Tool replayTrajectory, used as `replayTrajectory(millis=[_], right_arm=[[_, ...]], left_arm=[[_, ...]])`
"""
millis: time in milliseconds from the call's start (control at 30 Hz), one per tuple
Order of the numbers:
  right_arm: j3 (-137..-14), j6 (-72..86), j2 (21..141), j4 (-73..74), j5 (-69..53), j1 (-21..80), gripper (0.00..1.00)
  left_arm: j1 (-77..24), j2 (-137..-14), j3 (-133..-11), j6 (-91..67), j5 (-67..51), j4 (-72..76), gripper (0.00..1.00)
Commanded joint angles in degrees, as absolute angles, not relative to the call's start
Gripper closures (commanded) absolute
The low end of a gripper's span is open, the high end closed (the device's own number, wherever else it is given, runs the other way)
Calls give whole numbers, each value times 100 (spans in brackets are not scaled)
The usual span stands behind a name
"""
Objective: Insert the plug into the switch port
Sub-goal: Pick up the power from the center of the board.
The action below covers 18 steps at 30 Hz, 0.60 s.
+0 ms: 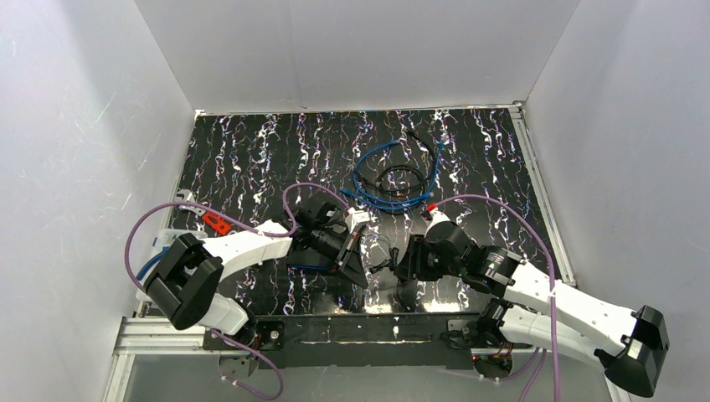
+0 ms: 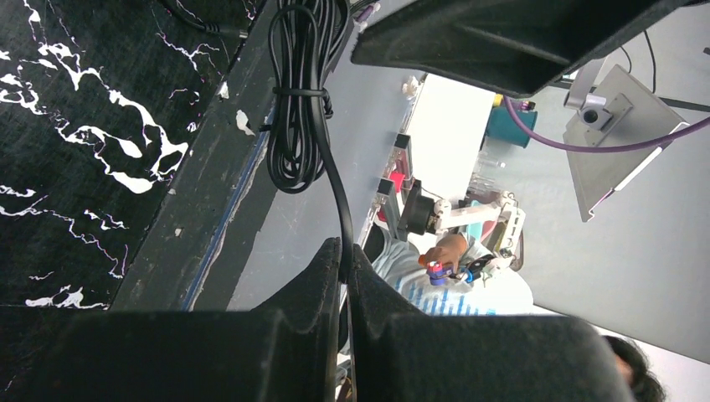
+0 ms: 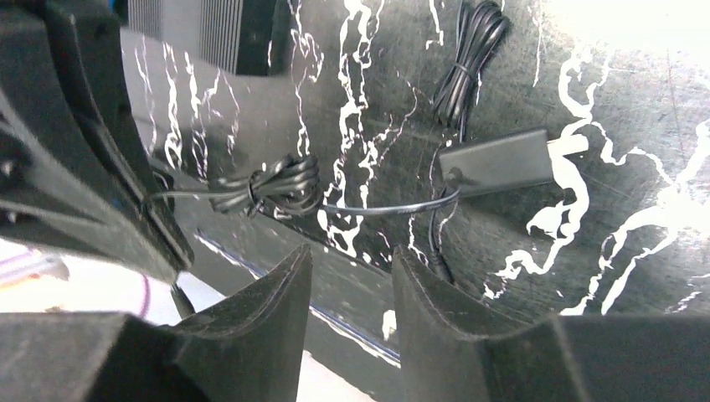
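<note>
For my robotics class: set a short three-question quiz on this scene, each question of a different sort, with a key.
1. True or false: the left gripper is shut on a thin black cable.
2. What colour is the big cable coil toward the far side of the table? A red, B blue, C yellow.
3. Fill in: the right gripper has nothing between its fingers; it is ____.
Key: 1 true; 2 B; 3 open.
</note>
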State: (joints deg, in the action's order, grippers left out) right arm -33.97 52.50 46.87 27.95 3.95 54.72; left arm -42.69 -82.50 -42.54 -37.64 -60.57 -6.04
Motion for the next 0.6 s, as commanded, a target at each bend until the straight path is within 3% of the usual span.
replayTrajectory(millis=[0,233,567], right_arm=[[-3852,4100,4499,3171,20,5459,51],[-4577,2866,4553,3691,-601,5460,46],[-4762,1012,4749,2868,-1132,5492,43]], left_arm=[[-4328,-8226,-4275,-3657,-6293,-550,100],[-4343,-8120,-4237,-3675,-6353,-553,100],[-4348,-8094,-4218,-3691,-6529,-550,100]])
